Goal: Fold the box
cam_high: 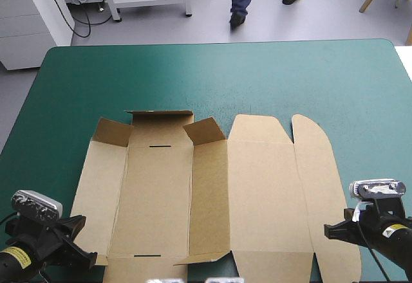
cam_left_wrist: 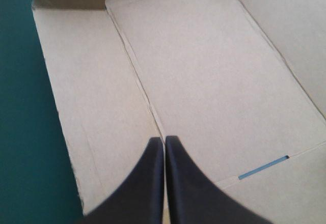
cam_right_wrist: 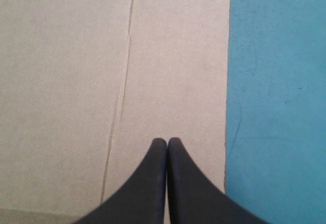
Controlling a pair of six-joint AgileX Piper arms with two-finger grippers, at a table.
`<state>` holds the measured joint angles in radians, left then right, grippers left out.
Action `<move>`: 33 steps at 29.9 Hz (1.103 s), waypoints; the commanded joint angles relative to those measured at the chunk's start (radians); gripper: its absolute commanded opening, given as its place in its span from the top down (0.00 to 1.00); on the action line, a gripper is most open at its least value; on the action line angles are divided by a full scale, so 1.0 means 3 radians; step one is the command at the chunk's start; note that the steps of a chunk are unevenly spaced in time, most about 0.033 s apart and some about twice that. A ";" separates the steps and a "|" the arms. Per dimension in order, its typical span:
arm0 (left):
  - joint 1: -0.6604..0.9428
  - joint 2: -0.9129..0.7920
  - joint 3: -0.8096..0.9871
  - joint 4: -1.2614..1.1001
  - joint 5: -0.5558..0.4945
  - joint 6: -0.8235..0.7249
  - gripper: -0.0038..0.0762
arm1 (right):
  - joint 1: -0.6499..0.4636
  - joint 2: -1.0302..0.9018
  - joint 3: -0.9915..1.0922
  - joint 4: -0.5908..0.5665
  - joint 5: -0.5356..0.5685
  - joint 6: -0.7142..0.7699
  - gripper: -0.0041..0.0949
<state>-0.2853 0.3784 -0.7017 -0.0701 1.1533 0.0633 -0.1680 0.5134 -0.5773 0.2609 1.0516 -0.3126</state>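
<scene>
High view shows us the box (cam_high: 212, 193) as a cut brown sheet lying almost flat on the near half of the teal-green cover (cam_high: 212, 77), reaching to the table's near edge. No wall is up. Only the corner flaps (cam_high: 206, 130) at both ends and the far end flap stand a little raised, and the slots (cam_high: 159, 146) in the base panel are bare.

The left gripper (cam_left_wrist: 164, 138) hangs over the near left part of the sheet. Its black fingers are pressed together in one point with nothing between them, right above a crease (cam_left_wrist: 137, 76) beside the left side panel. The right gripper (cam_right_wrist: 167, 140) is likewise drawn together and empty, over the outermost right panel, just inside the box's right edge. We cannot tell whether either tip touches the board.

We judge the folding barely begun. The main risk is the sheet sliding or turning on the smooth cover if one closed tip pushes at a panel while the other does not pin it. Fingers this tight cannot pinch an edge, so a raised wall could spring back flat.
</scene>
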 commanded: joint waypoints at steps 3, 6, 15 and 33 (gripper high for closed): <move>0.0005 0.0348 -0.0141 -0.0100 -0.0175 -0.0211 0.96 | 0.0007 -0.0006 -0.0032 0.0126 -0.0198 -0.0009 0.98; 0.0005 0.0525 -0.0262 -0.0101 -0.0283 -0.0211 0.96 | 0.0007 -0.0006 -0.0032 0.0126 -0.0212 -0.0009 0.98; 0.0005 0.1200 -0.0686 0.0190 -0.0358 -0.0308 0.96 | 0.0007 -0.0006 -0.0032 0.0126 -0.0218 -0.0009 0.98; 0.1758 0.2683 -0.1574 -0.0505 -0.0446 0.0303 0.93 | 0.0007 -0.0006 0.0022 0.0120 -0.0225 -0.0009 0.98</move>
<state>0.1198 1.1678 -1.1270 -0.1094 1.0418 0.0868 -0.1680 0.5052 -0.5473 0.2747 1.0308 -0.3119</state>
